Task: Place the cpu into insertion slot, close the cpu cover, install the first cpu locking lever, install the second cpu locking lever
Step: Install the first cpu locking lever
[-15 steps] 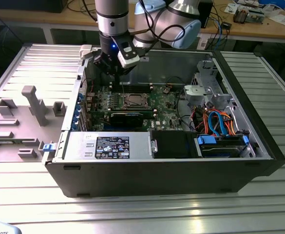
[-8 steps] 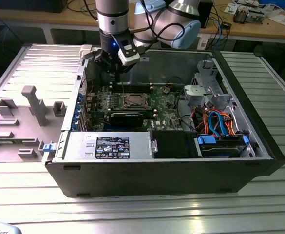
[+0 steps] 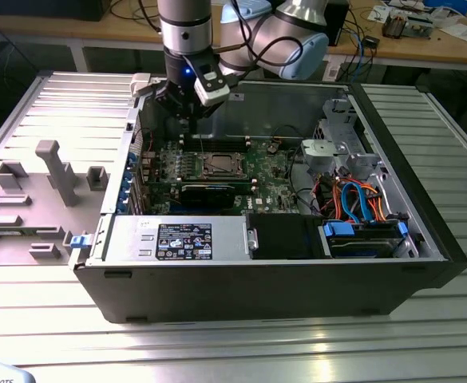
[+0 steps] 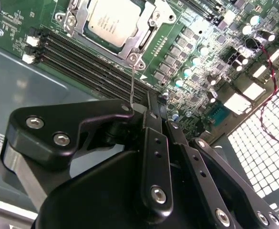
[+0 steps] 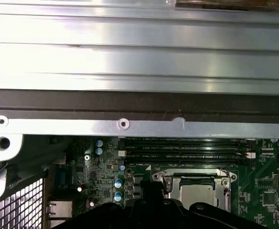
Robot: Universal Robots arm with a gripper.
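We are seeing, in the exterior view, the open computer case [image 3: 257, 291] with the gripper [image 3: 187, 120] hovering over its far side, toward the exterior view's left. The second wrist view is adding the gripper's closed tips, the cpu cover [image 4: 141, 42] lying shut over the insertion slot [image 4: 71, 19], the dull silver cpu [image 4: 113, 21] inside, and a thin locking lever [image 4: 132, 81] rising to the gripper.

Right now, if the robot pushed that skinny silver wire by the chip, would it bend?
Probably a little. The wire lever looks long and very thin, so it likely springs rather than stays rigid. It is bare shiny metal, so probably slippery. One end meets the cpu cover at its corner, so it may swing instead of sliding.
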